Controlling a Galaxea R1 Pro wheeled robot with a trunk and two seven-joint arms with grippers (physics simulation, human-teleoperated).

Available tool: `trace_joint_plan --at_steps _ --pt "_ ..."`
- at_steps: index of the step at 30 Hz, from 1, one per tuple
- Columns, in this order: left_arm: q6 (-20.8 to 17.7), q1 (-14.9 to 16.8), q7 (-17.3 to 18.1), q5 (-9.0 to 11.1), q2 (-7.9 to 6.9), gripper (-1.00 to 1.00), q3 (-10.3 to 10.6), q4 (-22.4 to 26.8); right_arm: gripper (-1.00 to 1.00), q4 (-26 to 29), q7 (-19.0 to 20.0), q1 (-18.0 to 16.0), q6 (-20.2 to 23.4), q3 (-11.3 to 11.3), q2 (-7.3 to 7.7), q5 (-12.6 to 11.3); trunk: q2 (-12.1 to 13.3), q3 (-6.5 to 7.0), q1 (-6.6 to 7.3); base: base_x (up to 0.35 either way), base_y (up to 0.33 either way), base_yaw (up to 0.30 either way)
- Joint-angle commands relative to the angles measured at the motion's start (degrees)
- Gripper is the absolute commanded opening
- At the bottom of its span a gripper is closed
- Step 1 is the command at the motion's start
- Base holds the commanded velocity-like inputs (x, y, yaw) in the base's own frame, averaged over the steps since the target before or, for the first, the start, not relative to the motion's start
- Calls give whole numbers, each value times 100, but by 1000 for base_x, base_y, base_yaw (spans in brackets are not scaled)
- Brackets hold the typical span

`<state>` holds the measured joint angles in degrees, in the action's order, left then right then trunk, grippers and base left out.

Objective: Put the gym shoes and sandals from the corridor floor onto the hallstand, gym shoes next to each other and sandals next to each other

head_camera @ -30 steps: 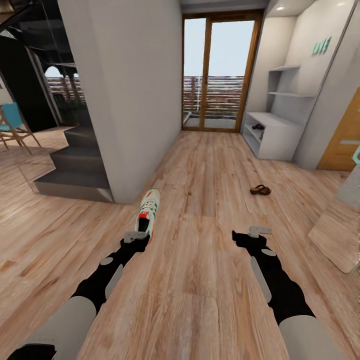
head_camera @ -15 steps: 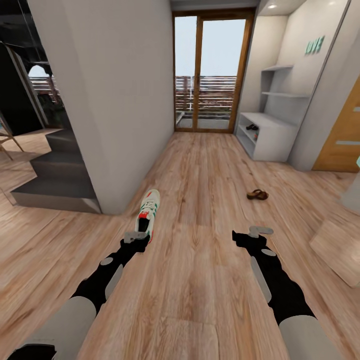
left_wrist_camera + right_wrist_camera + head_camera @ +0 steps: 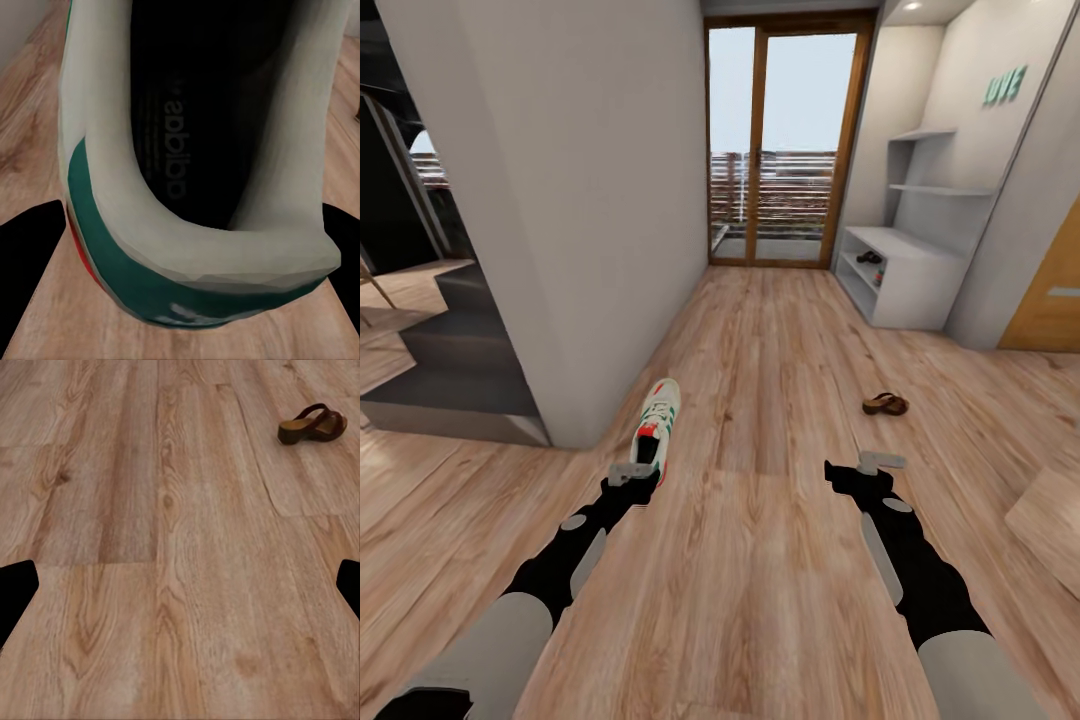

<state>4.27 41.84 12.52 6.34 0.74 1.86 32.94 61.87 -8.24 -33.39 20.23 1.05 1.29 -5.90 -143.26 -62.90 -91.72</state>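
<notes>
The corridor floor [image 3: 780,340] runs up the middle of the head view to the hallstand [image 3: 905,275] at upper right. Its lower shelves hold two small items, apparently one sandal and one gym shoe, too small to be sure. A brown sandal [image 3: 885,404] lies on the planks right of centre, well apart from the rack. The left tool [image 3: 633,472], lower left of centre, is clamped on a white gym shoe [image 3: 657,418] at its heel. The right tool [image 3: 880,462] hangs spread and empty. By my judgement two shoes remain to be shelved.
</notes>
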Motion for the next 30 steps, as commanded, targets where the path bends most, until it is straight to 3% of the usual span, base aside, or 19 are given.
trace_joint_plan --at_steps 1,15,30 --pt "13 6 5 60 -3 -100 17 -6 100 9 -38 -1 23 -8 3 -60 -2 -5 -2 347 0 0" --pt "12 3 5 60 3 -100 17 -3 100 9 -45 -1 20 -8 3 -56 -2 -5 -2 347 0 -155" --pt "12 4 5 60 92 -100 17 -5 100 2 -38 -1 23 -8 3 -60 -2 -5 -2 347 0 -15"
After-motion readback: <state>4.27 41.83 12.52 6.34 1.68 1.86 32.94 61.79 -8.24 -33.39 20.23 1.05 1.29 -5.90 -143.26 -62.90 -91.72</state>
